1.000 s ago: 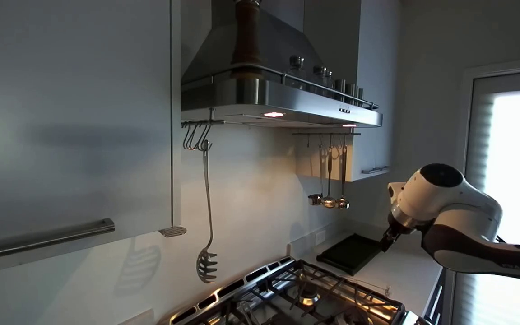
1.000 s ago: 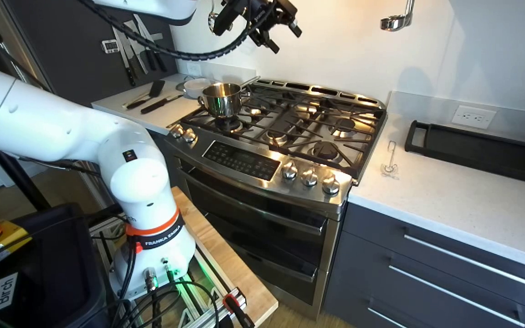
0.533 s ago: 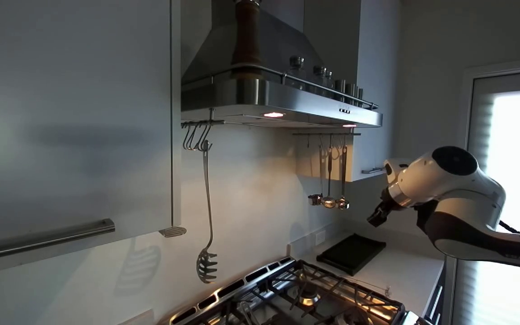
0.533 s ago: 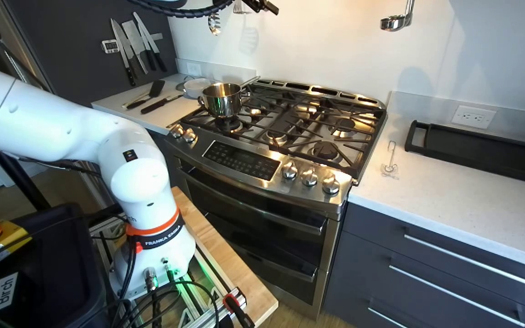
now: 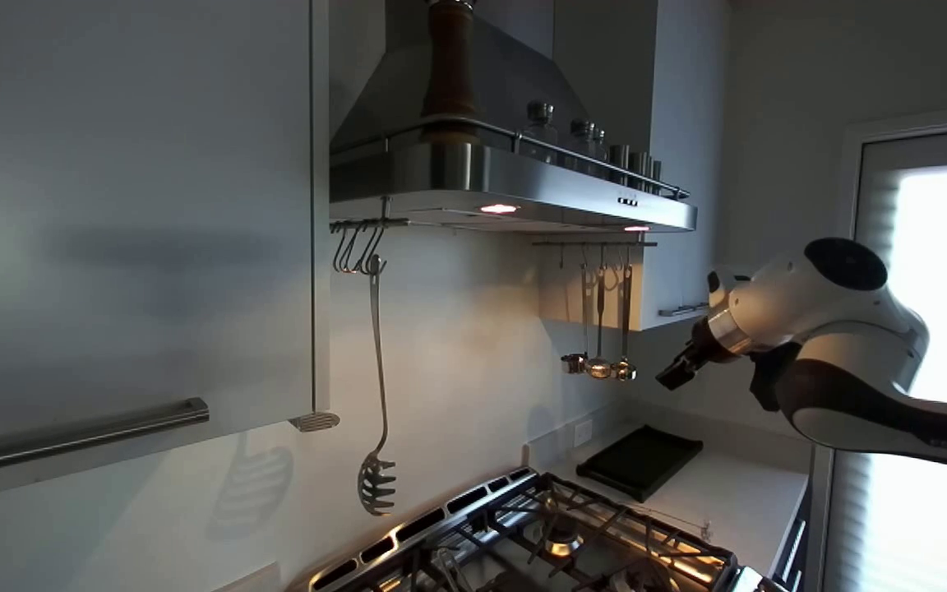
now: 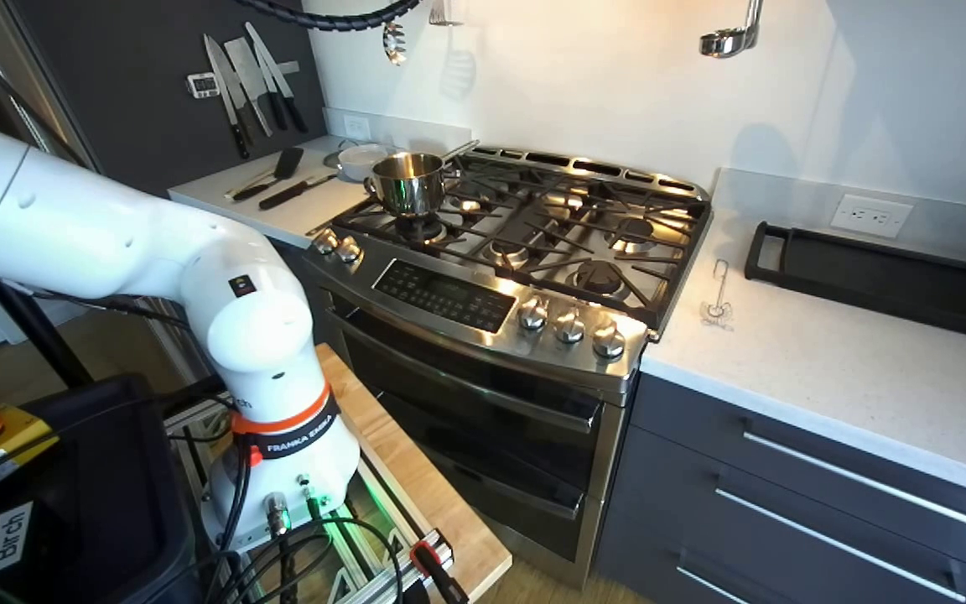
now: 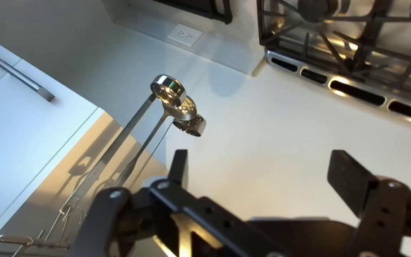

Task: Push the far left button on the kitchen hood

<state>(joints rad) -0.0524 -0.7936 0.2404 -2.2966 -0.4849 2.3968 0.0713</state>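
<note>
Kitchen hood (image 5: 539, 179) high at centre in an exterior view, lamps (image 5: 498, 209) lit beneath; steel utensils (image 5: 599, 369) hanging lower; row of dark buttons (image 5: 627, 202) near hood's right end; farther right, below hood level, gripper (image 5: 675, 376), apart from hood, jaws spread wide in wrist view

Free: air in front of the kitchen hood (image 5: 552, 185) and its buttons (image 5: 627, 202). Obstacles: rail (image 5: 517, 142) above the buttons; three hanging utensils (image 5: 599, 367) and pasta server (image 5: 372, 475) below the hood; wall cabinet (image 5: 691, 148) beside it.
</note>
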